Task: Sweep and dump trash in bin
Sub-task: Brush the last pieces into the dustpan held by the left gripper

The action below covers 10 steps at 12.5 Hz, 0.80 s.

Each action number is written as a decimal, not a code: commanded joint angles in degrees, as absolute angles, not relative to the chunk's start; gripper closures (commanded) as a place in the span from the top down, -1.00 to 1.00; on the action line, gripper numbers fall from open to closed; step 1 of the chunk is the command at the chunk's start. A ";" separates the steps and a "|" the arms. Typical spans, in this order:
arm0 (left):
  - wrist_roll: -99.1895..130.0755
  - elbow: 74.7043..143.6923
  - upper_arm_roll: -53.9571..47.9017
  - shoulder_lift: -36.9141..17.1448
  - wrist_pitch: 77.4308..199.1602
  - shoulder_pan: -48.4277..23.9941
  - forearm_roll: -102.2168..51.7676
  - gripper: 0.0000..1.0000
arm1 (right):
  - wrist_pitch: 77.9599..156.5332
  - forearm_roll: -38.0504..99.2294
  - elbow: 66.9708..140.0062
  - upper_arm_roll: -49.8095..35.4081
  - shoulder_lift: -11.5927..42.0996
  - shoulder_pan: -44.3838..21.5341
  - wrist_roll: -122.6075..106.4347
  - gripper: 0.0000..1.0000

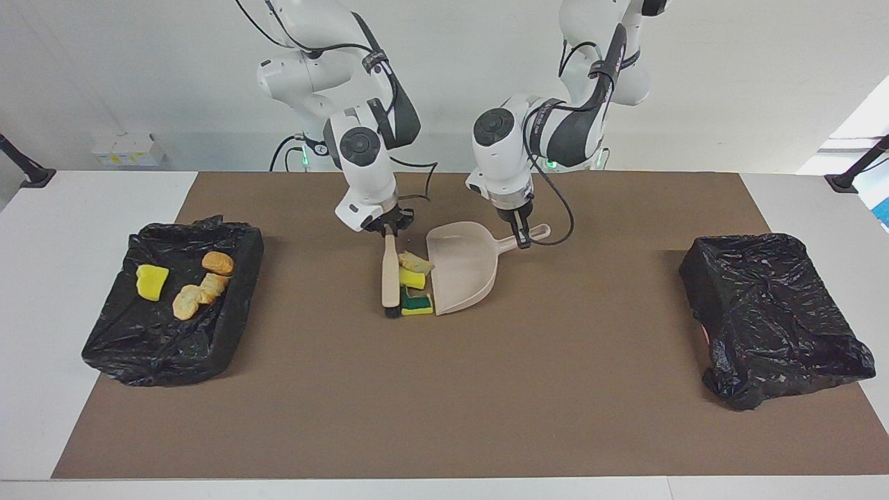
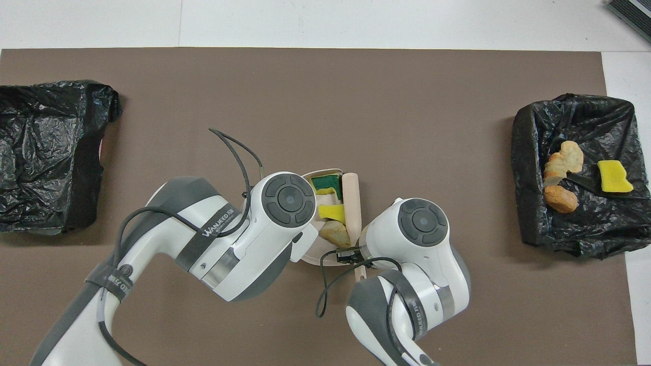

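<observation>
My right gripper point(image 1: 389, 232) is shut on the handle of the beige brush point(image 1: 391, 278), whose black bristles rest on the mat. Pressed between the brush point(image 2: 352, 198) and the mouth of the beige dustpan point(image 1: 464, 272) are three trash scraps: a tan chunk point(image 1: 415, 262), a yellow sponge point(image 1: 412, 278) and a green-and-yellow sponge point(image 1: 417, 303). From overhead these scraps point(image 2: 331, 211) sit on the pan's lip. The left gripper point(image 1: 522, 239) is shut on the dustpan's handle. A black-lined bin point(image 1: 173, 326) at the right arm's end holds a yellow sponge point(image 1: 151, 282) and tan chunks point(image 1: 198, 295).
A second black-lined bin point(image 1: 771, 312) stands at the left arm's end of the brown mat point(image 1: 444, 403). In the overhead view, the left arm's wrist point(image 2: 285, 198) covers the dustpan's handle and the right arm's wrist point(image 2: 417, 221) covers the brush handle.
</observation>
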State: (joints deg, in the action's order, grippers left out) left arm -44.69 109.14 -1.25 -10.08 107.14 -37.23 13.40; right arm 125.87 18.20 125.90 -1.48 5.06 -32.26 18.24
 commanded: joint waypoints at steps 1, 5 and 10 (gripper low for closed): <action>-45.53 111.71 -0.97 -8.00 106.35 -37.88 14.15 -1.00 | 125.16 22.58 124.19 -1.67 5.71 -32.52 16.00 -1.00; -45.62 111.71 -0.97 -8.09 106.88 -36.91 13.89 -1.00 | 117.09 21.27 123.40 -0.62 3.00 -30.77 16.17 -1.00; -45.62 111.71 -0.97 -8.09 106.53 -36.74 13.80 -1.00 | 107.42 10.03 123.40 -0.70 -1.66 -27.42 18.01 -1.00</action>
